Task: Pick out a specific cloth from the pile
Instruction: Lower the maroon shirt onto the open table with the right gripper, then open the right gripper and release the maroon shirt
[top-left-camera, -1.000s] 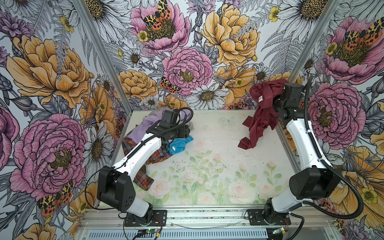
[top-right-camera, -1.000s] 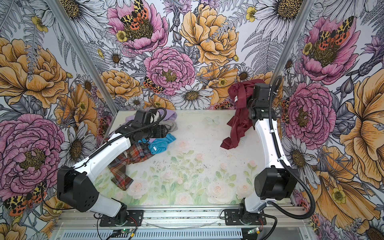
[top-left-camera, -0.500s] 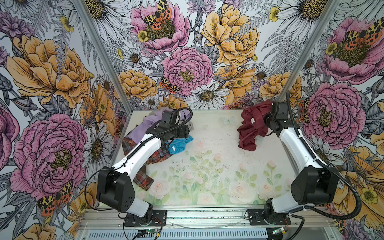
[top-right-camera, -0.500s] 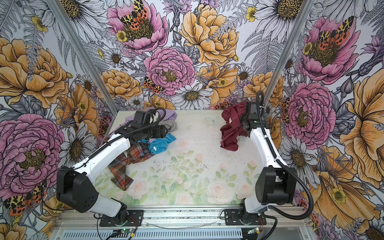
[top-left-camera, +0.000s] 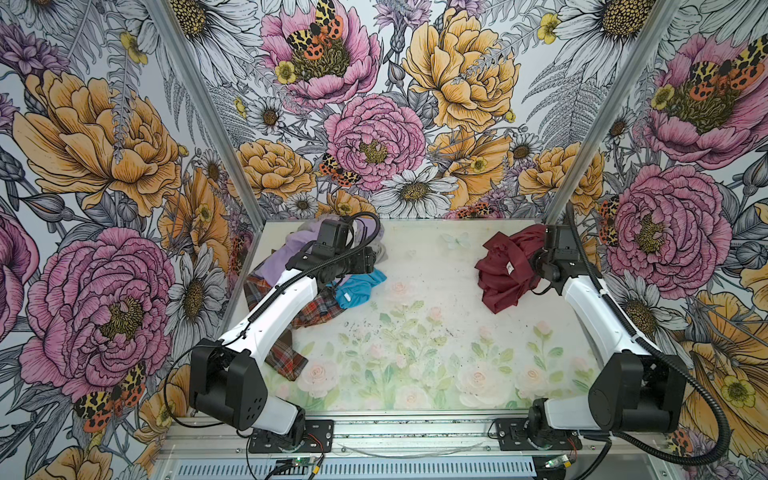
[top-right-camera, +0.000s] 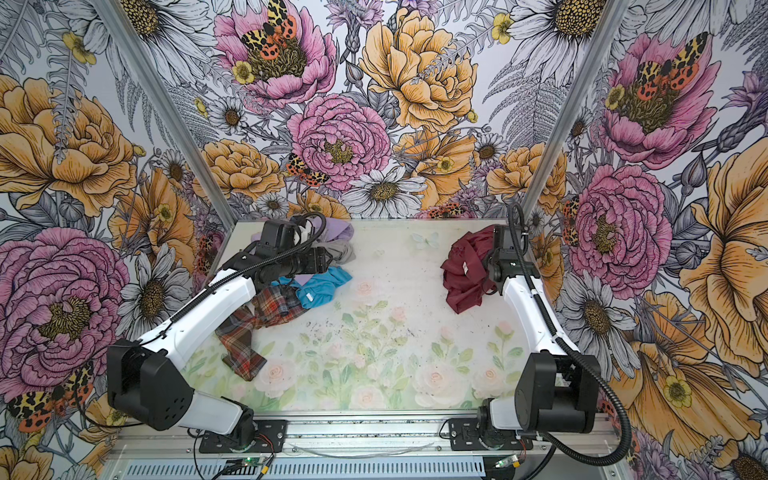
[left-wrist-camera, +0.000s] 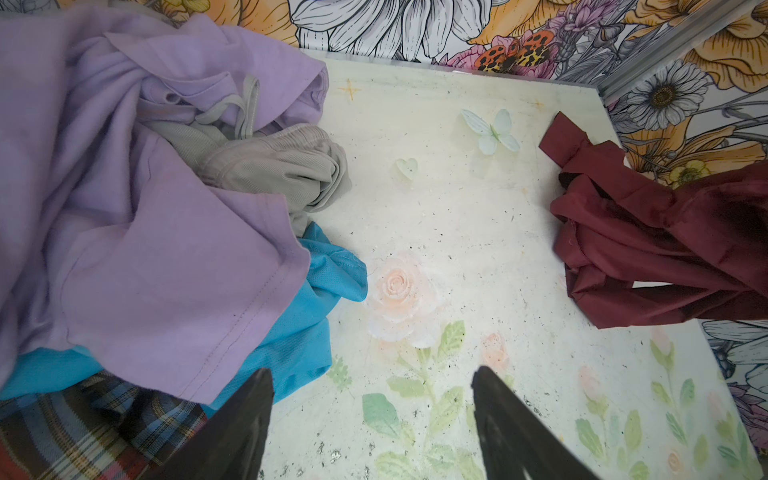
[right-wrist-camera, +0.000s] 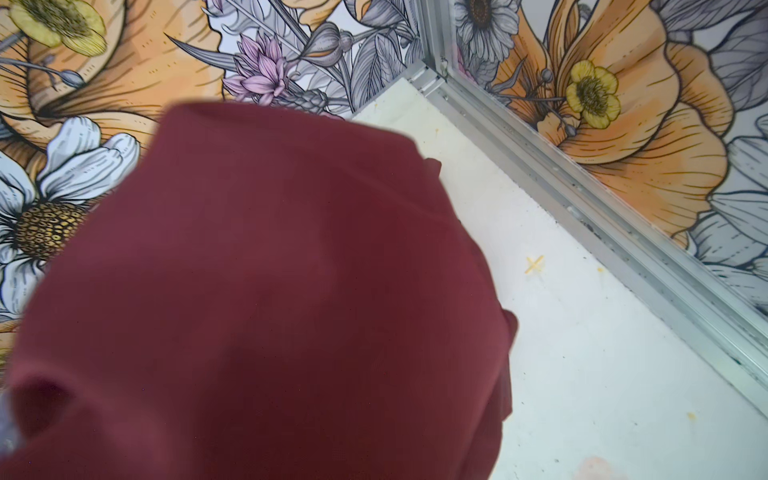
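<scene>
Although fabric hides the fingers of the right gripper (top-left-camera: 537, 262) in every view, the cloth (top-left-camera: 505, 274) bunches against it and hangs from it, so they are closed together on the cloth. This plain maroon garment sits at the far right of the bench (top-left-camera: 415, 332), near the right wall and well apart from the pile (top-left-camera: 332, 286). Its lower folds rest on the bench while its upper part rises toward the gripper. A small white label (top-left-camera: 508, 268) shows on the side facing the middle in both top views (top-right-camera: 466, 272). In the right wrist view the cloth (right-wrist-camera: 270, 291) fills most of the picture, blurred, with the far right corner of the bench beside it. The left wrist view shows it (left-wrist-camera: 648, 249) as crumpled folds lifted at one end, with shadow beneath.

The pile lies at the far left of the bench. Its lilac garment (left-wrist-camera: 145, 228) is on top and farthest back, and a grey-beige garment (left-wrist-camera: 282, 166) is tucked into its right edge. A turquoise garment (top-left-camera: 359, 286) lies just nearer, and a red-and-grey plaid piece (top-left-camera: 313, 309) stretches toward the near left under the left arm.

Over the pile's right edge, the left gripper (left-wrist-camera: 372, 374) has its fingers (left-wrist-camera: 249, 415) wide apart with nothing between them. One finger overlaps the turquoise and plaid edge and the other is over bare bench; neither touches anything.
</scene>
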